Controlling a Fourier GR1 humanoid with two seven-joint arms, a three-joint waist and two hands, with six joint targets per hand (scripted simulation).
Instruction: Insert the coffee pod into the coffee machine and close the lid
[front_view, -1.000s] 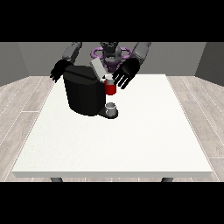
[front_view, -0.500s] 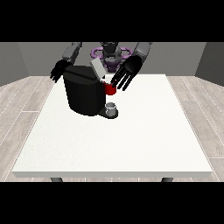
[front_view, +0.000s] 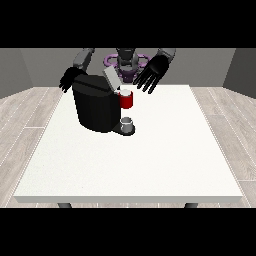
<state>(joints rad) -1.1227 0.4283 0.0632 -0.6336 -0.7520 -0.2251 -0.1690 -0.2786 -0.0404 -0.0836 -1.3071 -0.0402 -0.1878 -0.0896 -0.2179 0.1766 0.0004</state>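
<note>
A black coffee machine (front_view: 95, 106) stands on the white table (front_view: 150, 160), left of the middle. Its grey lid (front_view: 110, 78) is tilted up at the top. A red holder (front_view: 126, 100) juts from the machine's front, with a light pod (front_view: 125, 92) showing in its top. Below it a small grey cup (front_view: 127, 123) sits on the machine's base. The hand at the view's right (front_view: 151, 73) hovers above and right of the red holder, fingers spread, holding nothing. The hand at the view's left (front_view: 68, 80) shows behind the machine's far left corner, fingers spread.
The robot's torso (front_view: 126, 62) stands behind the table's far edge. Bare white table surface stretches in front of and to the right of the machine, down to the near edge (front_view: 130, 199).
The hand at the view's right has lifted up and to the right, away from the red holder. The hand at the view's left has hardly moved.
</note>
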